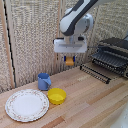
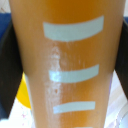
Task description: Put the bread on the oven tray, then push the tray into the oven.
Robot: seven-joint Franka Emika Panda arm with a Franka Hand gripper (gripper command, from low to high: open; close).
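Your white boxy pincer point(image 1: 69, 60) is clamped on the small orange-brown bread point(image 1: 69, 62) mid-carry, so swing toward 3 o'clock and lower it flat onto the dark barred oven pan point(image 1: 96, 73).

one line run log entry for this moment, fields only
gripper: shut on bread | bread: lifted, above table | oven pan: empty, at oven | phase: carrying bread

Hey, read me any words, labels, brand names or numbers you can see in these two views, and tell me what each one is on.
None: no readable text in either view.
The bread held in the gripper shows only three pale curved stripes, not letters.
The plate rim has a small pattern, too fine to read as writing.
The oven, blue cup and yellow bowl show no labels.
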